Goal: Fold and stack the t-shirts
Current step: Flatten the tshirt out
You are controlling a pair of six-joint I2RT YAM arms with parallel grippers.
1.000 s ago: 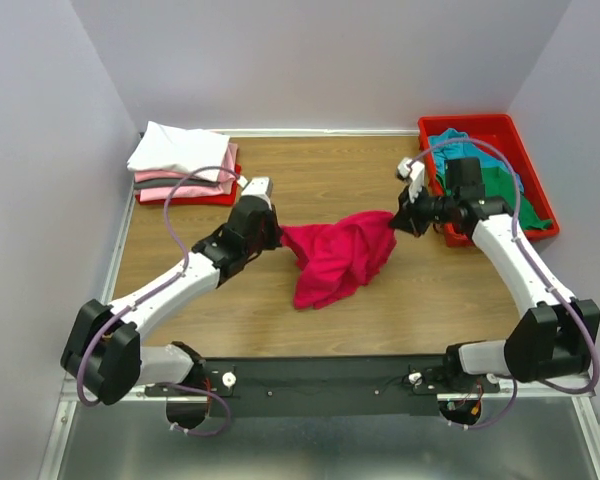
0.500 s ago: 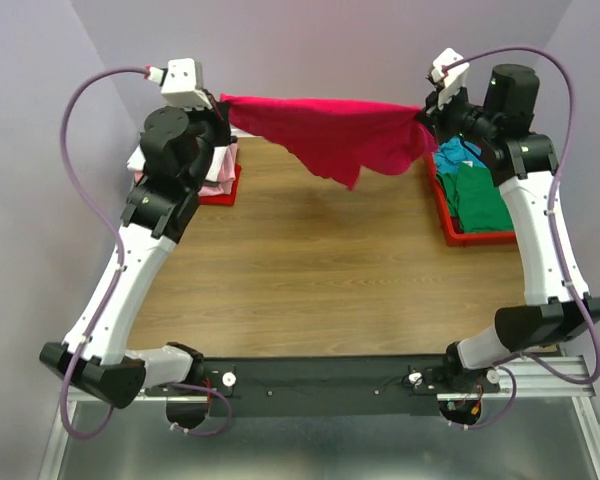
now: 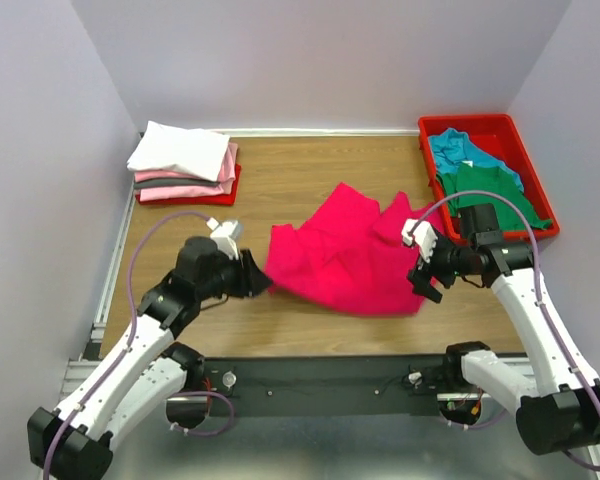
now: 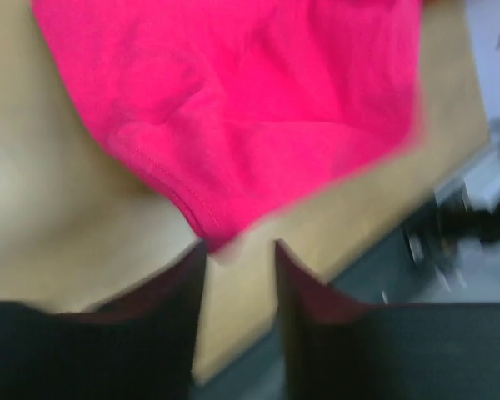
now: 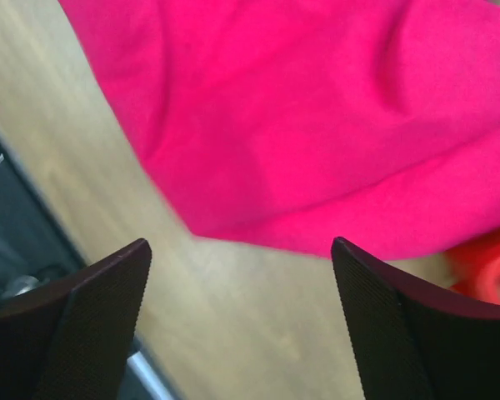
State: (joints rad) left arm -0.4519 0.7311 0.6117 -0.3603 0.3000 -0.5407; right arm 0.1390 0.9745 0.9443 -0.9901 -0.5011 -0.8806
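Crimson-pink t-shirt (image 3: pixel 345 255) mid-table. Just let go, opened out but rumpled, its front edge still falling to the wooden table (image 3: pixel 310 165), between the two grippers. Reaches from beside the left gripper (image 3: pixel 258 283) across to the right gripper (image 3: pixel 424 282), with one corner pointing toward the back wall.

Left gripper well above the table at the shirt's left edge. Seen from the left wrist: fingers (image 4: pixel 171 292) parted by a narrow gap, bare wood showing through it, the shirt's hemmed corner right at the tips and not pinched. Blurred there, so cannot tell whether cloth and tips touch or stand just apart.

Right gripper at the shirt's right edge. Seen from the right wrist: fingers (image 5: pixel 100 300) spread wide, only bare wood between them, the cloth's edge just beyond the tips.

Back left: stack of folded shirts (image 3: pixel 180 160), white on top, grey and pale pink beneath, on a red tray (image 3: pixel 195 198). Back right: second red tray (image 3: pixel 500 125) with a teal shirt (image 3: pixel 458 150) and a green shirt (image 3: pixel 492 190) loosely heaped inside.
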